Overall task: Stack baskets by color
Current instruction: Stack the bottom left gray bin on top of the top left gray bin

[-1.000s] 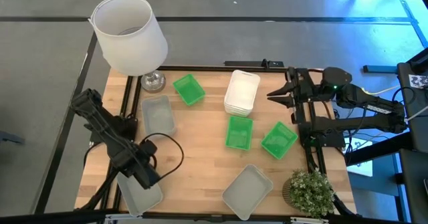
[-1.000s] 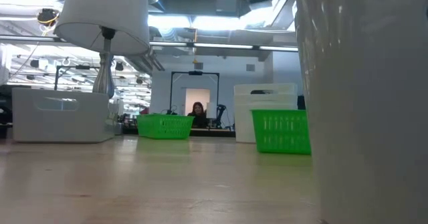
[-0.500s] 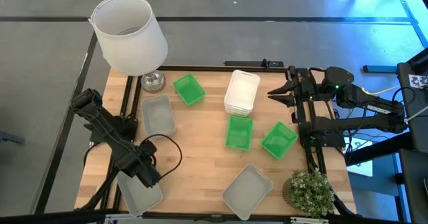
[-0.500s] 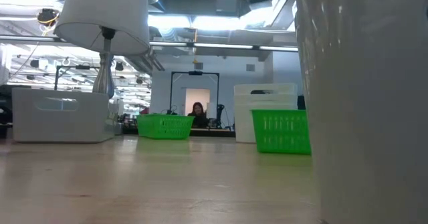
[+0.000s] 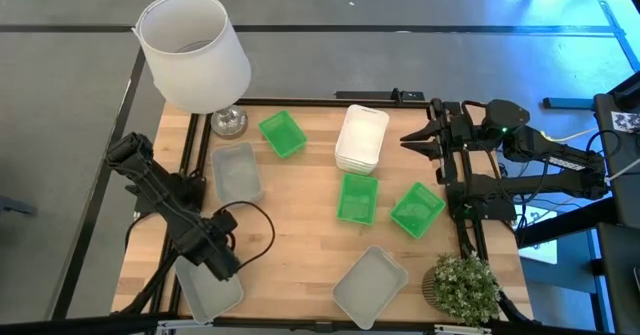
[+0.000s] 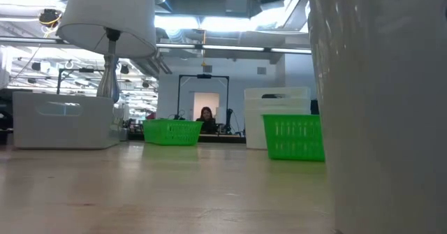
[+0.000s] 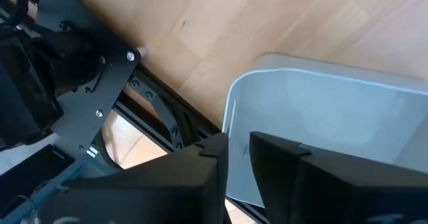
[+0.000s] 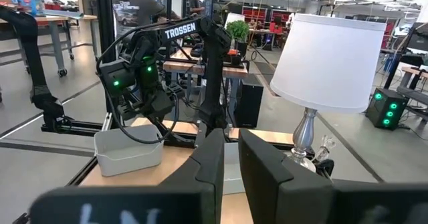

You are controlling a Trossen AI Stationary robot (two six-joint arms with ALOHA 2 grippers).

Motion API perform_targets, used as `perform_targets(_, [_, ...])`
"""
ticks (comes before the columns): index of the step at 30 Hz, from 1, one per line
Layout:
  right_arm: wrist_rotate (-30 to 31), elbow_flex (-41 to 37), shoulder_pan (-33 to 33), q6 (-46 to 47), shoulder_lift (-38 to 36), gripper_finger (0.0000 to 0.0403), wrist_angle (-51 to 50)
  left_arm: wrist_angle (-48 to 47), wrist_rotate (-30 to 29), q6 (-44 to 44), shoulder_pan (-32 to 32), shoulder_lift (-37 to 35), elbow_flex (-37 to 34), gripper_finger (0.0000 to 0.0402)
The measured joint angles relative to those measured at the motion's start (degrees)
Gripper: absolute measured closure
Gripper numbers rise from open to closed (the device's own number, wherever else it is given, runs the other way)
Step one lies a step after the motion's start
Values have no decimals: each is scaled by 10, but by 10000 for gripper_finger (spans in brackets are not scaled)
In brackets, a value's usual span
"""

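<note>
In the high view, three green baskets (image 5: 281, 133) (image 5: 357, 197) (image 5: 416, 209) lie on the wooden table beside a white stack (image 5: 361, 138). One grey basket (image 5: 237, 171) rests at the left and one (image 5: 370, 283) near the front edge. A third grey basket (image 5: 208, 293) (image 7: 321, 110) sits at the near left corner, with my left gripper (image 5: 217, 261) (image 7: 239, 158) over its end, pointing down. My right gripper (image 5: 412, 141) (image 8: 232, 158) hovers level at the table's right edge, fingers close together and holding nothing. My left gripper comes from above at the end wall (image 7: 226, 127) of the corner grey basket, near a rounded corner. Both fingers are still above the basket, with only a narrow gap between them. The basket rests flat on the table.
A lamp with a large white shade (image 5: 192, 50) and a metal foot (image 5: 228, 123) stands at the far left corner. A small potted plant (image 5: 462, 285) stands at the near right corner. Bare wood (image 5: 290, 235) lies in the middle, and a black frame (image 7: 147, 110) edges the table.
My left gripper has sunk a little towards the corner grey basket and then kept still. The baskets lie where they were.
</note>
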Motion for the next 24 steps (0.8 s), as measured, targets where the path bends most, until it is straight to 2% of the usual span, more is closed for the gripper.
perform_targets(3, [-18,0,0,-7,0,354,-11,0,1,-2,0,0,0,331])
perform_targets(8, [-121,0,0,-40,0,354,-43,2,-8,-20,-6,0,0,321])
perform_targets(11, [-160,0,0,-39,0,354,-44,17,-21,-34,-12,0,-6,322])
perform_targets(18, [-164,0,0,-27,0,354,-44,81,-21,-35,-31,1,-58,320])
perform_targets(24, [-164,0,0,-27,0,354,-44,97,-15,-49,-32,1,-103,320])
